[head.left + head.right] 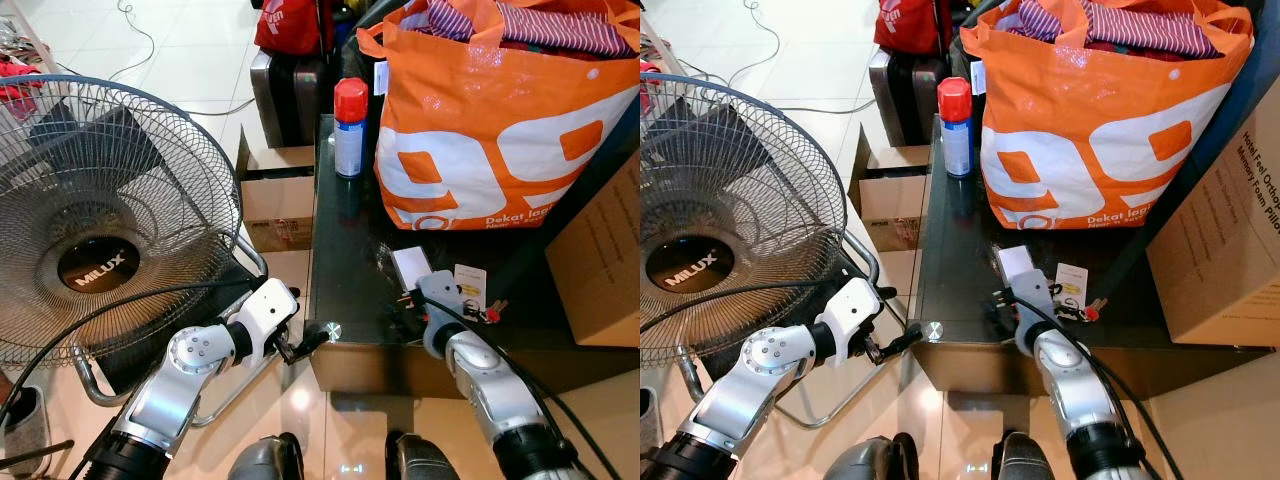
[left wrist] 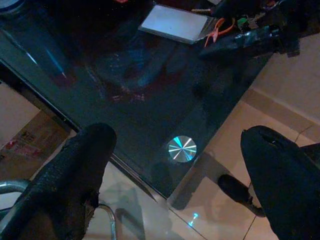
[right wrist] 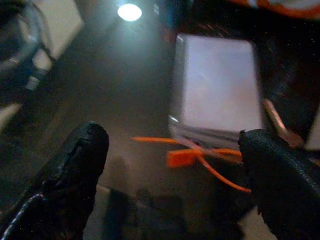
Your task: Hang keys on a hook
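The keys, on a ring with an orange tag and a white label, lie on the dark glass table near its front edge. Next to them is a flat white box. My right gripper hovers low over the table just left of the keys, open, with the box and the orange tag between its spread fingers. My left gripper is open at the table's front left corner, beside a silver disc, holding nothing.
A large orange bag full of clothes fills the back of the table, with a red-capped spray can to its left. A standing fan is close on the left. A cardboard box stands on the right.
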`<state>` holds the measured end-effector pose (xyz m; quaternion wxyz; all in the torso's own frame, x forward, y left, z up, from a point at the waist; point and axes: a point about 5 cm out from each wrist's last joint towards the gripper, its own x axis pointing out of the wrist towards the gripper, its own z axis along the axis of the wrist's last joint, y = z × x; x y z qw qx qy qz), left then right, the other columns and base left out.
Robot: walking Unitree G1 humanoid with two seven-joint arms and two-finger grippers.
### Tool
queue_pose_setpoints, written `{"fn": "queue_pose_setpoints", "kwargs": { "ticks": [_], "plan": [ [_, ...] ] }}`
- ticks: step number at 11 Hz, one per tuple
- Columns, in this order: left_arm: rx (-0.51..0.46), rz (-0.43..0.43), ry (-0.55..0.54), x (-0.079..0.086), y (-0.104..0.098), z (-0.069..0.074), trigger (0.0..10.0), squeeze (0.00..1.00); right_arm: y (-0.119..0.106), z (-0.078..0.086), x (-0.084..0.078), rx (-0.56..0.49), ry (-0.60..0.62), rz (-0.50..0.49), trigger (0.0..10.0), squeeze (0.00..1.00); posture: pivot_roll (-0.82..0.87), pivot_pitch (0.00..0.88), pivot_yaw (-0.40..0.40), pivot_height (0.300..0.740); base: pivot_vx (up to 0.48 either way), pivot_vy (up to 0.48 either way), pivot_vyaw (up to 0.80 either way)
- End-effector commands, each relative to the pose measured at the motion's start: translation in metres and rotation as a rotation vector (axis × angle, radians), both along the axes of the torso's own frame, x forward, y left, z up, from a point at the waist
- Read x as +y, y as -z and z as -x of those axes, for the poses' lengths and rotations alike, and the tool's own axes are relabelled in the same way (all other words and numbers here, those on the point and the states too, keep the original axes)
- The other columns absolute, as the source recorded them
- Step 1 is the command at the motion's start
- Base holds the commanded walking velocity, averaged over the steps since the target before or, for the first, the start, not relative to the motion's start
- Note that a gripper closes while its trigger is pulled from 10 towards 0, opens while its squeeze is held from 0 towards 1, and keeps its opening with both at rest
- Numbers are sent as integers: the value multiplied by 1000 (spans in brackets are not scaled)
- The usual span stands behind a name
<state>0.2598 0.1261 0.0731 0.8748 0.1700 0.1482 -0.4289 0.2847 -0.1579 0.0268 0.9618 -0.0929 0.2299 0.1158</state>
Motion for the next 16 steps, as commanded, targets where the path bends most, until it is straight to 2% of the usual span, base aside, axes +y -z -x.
{"fn": "queue_pose_setpoints", "kwargs": {
  "ticks": [1, 2, 3, 4, 12, 16],
  "plan": [
    [15, -11, 4, 3, 2, 3, 10000, 0, 4, 2, -2, 11, 20, 11, 10000, 0, -118, 197, 115, 740, 0, 0, 0],
    [14, -11, 4, 3, 2, 3, 10000, 0, 6, 0, -3, 12, 33, 18, 8078, 0, -116, 197, 114, 740, 0, 0, 0],
    [13, -10, 4, 2, 2, 2, 10000, 0, 7, -1, -2, 9, 34, 26, 1686, 0, -116, 197, 114, 740, 0, 0, 0],
    [12, -10, 3, 2, 2, 2, 10000, 0, 8, -3, -1, 4, 37, 21, 0, 0, -116, 197, 114, 740, 0, 0, 0],
    [7, -9, 6, 1, 1, 1, 10000, 0, 8, -4, -3, -22, 40, 0, 0, 0, -117, 195, 115, 740, 0, 0, 0],
    [3, -8, 12, -1, 1, 1, 10000, 0, 8, 0, -10, -39, 47, -6, 0, 0, -125, 163, 118, 740, 0, 0, 0]
  ]
}}
